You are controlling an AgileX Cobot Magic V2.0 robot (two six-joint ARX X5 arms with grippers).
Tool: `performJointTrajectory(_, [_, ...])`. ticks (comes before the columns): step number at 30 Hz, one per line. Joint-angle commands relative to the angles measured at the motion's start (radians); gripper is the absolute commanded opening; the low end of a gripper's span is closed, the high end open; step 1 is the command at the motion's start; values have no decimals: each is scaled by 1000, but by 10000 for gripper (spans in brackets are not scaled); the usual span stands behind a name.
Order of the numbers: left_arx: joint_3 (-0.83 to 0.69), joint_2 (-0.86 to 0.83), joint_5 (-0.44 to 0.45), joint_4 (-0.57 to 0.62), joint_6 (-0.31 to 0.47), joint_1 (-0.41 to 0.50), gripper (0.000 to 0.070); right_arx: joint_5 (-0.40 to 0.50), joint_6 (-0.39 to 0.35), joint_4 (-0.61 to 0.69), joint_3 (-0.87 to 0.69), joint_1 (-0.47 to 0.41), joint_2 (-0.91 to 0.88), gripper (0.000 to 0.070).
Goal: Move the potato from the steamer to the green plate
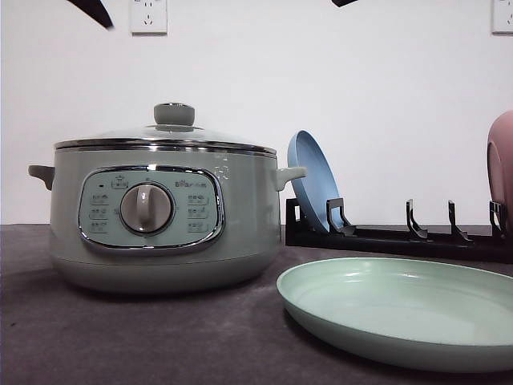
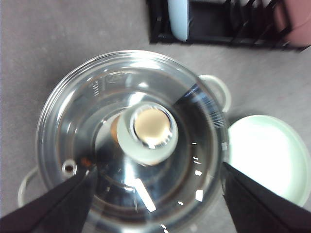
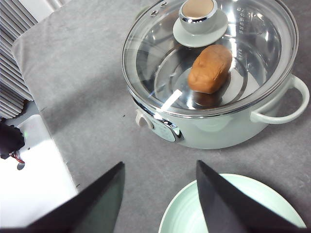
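The pale green steamer (image 1: 160, 233) stands at the table's left with its glass lid and green knob (image 1: 174, 114) on. Through the lid the orange-brown potato (image 3: 210, 68) lies inside the steamer (image 3: 214, 128); a sliver of the potato (image 2: 114, 132) shows beside the knob (image 2: 148, 128). The empty green plate (image 1: 401, 309) lies to the steamer's right. My left gripper (image 2: 156, 170) hangs open high over the lid. My right gripper (image 3: 160, 164) is open above the cloth between the steamer and the green plate (image 3: 274, 201), holding nothing.
A black dish rack (image 1: 385, 237) stands behind the plate, holding an upright blue plate (image 1: 313, 180) and a pink dish (image 1: 502, 164) at the far right. The grey cloth ends at a table edge (image 3: 46, 126) near the robot's base.
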Motion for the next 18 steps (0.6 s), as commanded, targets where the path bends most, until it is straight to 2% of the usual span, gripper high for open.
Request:
performJointTrajectory(1, [56,51,-16,-2,18,-17,504,1,-12,0,18,4,10,289])
performJointTrajectory(18, [95,271,-125,3,41,-103,503,4,-12,-14,18,4,10,289])
